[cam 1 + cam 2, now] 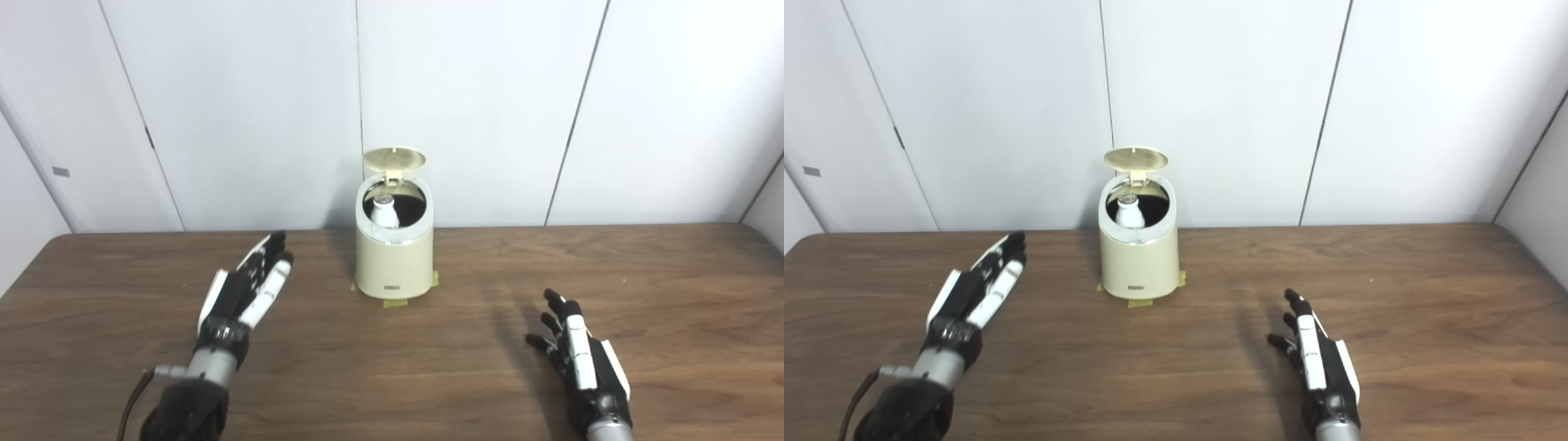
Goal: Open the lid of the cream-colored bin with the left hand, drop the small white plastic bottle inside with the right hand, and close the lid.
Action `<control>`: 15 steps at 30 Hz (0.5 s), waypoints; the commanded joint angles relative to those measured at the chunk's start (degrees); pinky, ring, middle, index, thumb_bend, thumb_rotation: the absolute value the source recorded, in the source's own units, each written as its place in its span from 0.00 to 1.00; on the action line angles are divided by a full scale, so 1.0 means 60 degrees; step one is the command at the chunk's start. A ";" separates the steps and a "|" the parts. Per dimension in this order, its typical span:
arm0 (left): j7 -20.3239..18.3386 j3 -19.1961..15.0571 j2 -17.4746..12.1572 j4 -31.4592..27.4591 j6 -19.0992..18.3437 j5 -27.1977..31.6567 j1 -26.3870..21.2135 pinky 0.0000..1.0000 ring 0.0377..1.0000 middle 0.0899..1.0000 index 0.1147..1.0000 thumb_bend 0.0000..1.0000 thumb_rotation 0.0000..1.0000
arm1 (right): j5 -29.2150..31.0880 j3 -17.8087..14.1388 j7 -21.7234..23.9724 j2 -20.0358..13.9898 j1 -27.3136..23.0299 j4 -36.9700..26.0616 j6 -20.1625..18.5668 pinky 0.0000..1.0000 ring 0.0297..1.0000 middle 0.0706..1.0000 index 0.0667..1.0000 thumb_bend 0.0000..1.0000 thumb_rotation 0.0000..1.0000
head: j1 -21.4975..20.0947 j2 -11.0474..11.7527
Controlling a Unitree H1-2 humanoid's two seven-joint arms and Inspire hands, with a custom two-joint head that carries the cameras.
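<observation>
The bottle stood inside the bin, lid up; both robot hands, left and right, were spread and empty. Closing remained, probably by the left.

You are looking at a dark brown wood-grain surface that runs the full width of the view. Behind it stands a wall of pale panels split by thin dark seams. Small pieces of yellowish tape lie stuck on the surface near its far edge.
</observation>
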State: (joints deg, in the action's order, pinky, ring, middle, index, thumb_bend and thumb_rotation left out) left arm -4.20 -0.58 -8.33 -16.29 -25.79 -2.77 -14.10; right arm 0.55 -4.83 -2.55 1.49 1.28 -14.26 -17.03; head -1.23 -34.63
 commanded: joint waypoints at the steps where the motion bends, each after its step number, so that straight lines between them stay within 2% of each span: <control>1: 0.0031 0.0068 -0.0062 0.0016 0.0255 -0.0108 -0.0672 0.96 0.92 0.92 0.92 0.44 0.68 | 0.0053 -0.0041 -0.0002 -0.0078 -0.0282 -0.0077 0.0469 0.84 0.96 0.99 0.93 0.53 1.00 | 0.0035 0.0007; 4: 0.0007 0.0140 -0.0054 0.0200 0.0256 -0.0160 -0.1129 0.91 0.91 0.92 0.92 0.46 0.67 | 0.0088 -0.0053 -0.0010 -0.0127 -0.0311 -0.0016 0.0520 0.84 0.96 0.98 0.93 0.54 1.00 | 0.0132 0.0057; 8: 0.0008 0.0209 -0.0058 0.0536 0.0328 -0.0210 -0.1689 0.91 0.92 0.92 0.93 0.50 0.71 | 0.0179 -0.0052 0.0027 -0.0162 -0.0287 -0.0008 0.0640 0.85 0.95 0.97 0.92 0.56 1.00 | 0.0241 0.0150; 9: 0.0019 0.0200 -0.0037 0.0645 0.0345 -0.0188 -0.1839 0.91 0.92 0.92 0.93 0.54 0.72 | 0.0247 -0.0063 0.0056 -0.0162 -0.0281 -0.0022 0.0681 0.85 0.95 0.97 0.91 0.57 1.00 | 0.0241 0.0150; 11: 0.0020 0.0211 -0.0015 0.0831 0.0407 -0.0173 -0.2105 0.91 0.92 0.92 0.93 0.55 0.72 | 0.0421 -0.0099 0.0100 -0.0146 -0.0280 -0.0003 0.0806 0.85 0.95 0.96 0.91 0.58 1.00 | 0.0269 0.0239; 15: -0.0002 0.0293 -0.0038 0.1125 0.0458 -0.0239 -0.2521 0.91 0.92 0.92 0.93 0.48 0.74 | 0.0795 -0.0152 0.0214 -0.0128 -0.0244 -0.0028 0.1156 0.86 0.95 0.97 0.92 0.60 0.99 | 0.0274 0.0309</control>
State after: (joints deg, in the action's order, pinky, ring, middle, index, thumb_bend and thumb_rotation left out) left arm -4.43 0.97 -8.21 -9.15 -25.55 -3.41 -25.72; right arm 4.23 -5.37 -1.81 0.84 1.10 -13.03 -13.60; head 0.35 -32.78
